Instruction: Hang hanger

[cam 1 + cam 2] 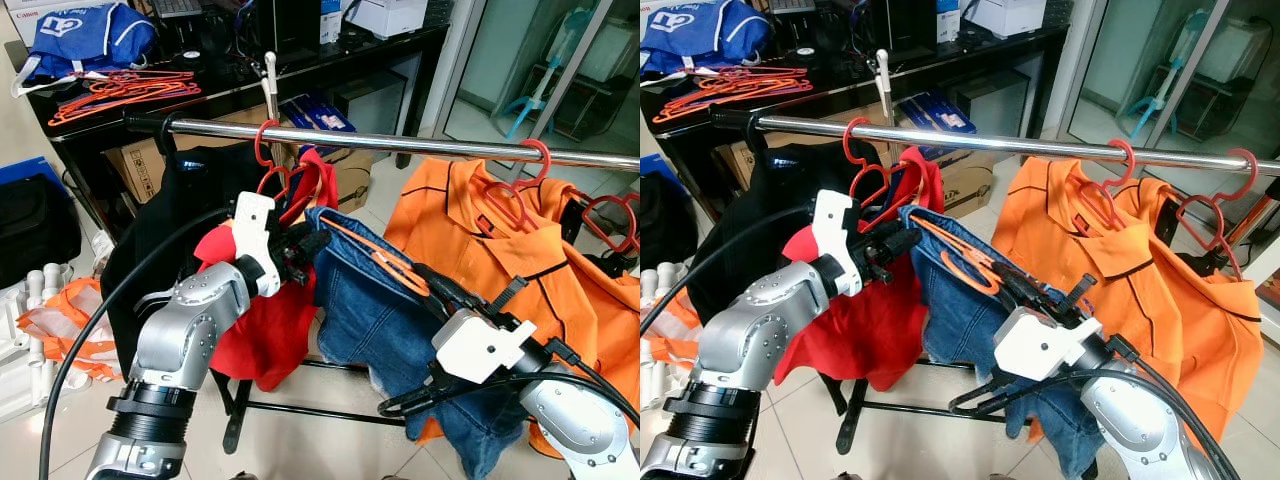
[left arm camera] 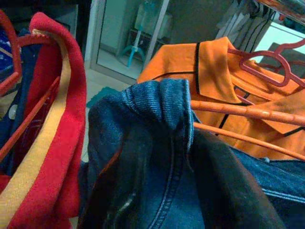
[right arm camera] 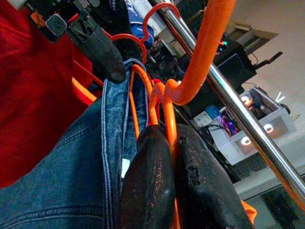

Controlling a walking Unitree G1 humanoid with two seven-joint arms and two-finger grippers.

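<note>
We see the orange hanger (image 3: 167,114) with a denim garment (image 1: 375,320) below the chrome rail (image 1: 400,142), pinched in our right gripper (image 3: 171,138); our left gripper (image 1: 305,247) is open around the denim edge. Behind stands a black desk (image 1: 300,75) on pale tiled floor (image 1: 300,440).

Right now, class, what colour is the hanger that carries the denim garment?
Orange. The hanger shows best in the right wrist view, pinched between the right gripper's fingers.
</note>
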